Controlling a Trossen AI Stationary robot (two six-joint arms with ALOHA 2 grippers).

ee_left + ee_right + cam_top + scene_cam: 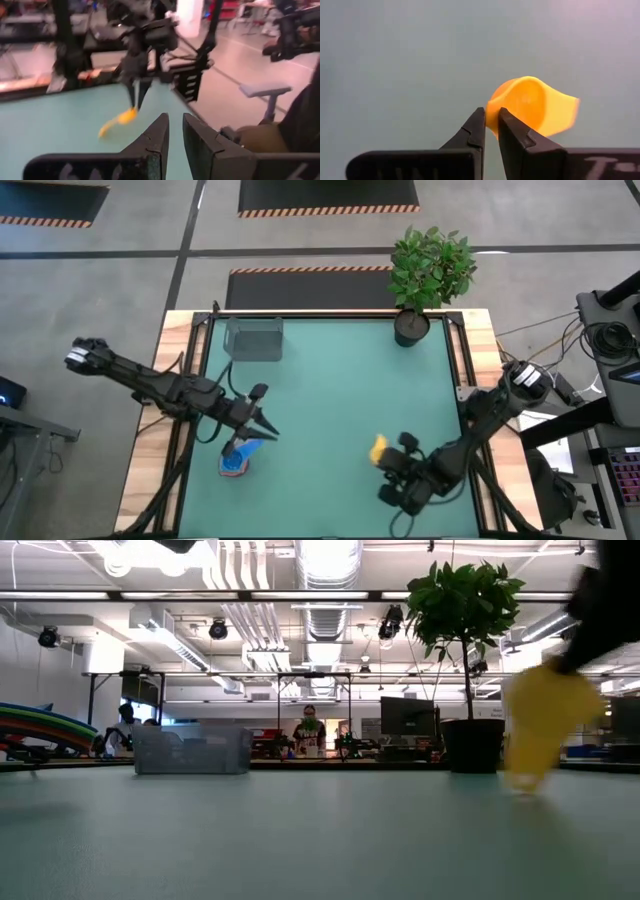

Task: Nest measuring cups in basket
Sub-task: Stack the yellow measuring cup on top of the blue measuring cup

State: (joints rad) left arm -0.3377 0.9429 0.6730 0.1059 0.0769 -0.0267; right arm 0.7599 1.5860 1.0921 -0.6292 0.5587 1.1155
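Note:
My right gripper (392, 458) is near the table's near right part, shut on a yellow measuring cup (378, 448). The same cup shows blurred in the low view (538, 725). The other cups stand nested in a stack (238, 460) near the table's near left, with blue and red showing. My left gripper (264, 426) hovers just beyond that stack, empty, with a narrow gap between its fingers (175, 132). The grey see-through basket (254, 338) rests on its base at the far left. My right gripper pinches the yellow cup by the bowl's rim wall (492, 118), on the side away from the handle (562, 115). The fingers come from above, slanting down. The cup hangs tilted below them, low over the table (520, 785); whether it touches the table I cannot tell.
A black pot with a green plant (412, 325) stands at the table's far right corner. Open green table lies between the two grippers and in front of the basket (192, 748). Raised dark rails run along the table's left and right sides.

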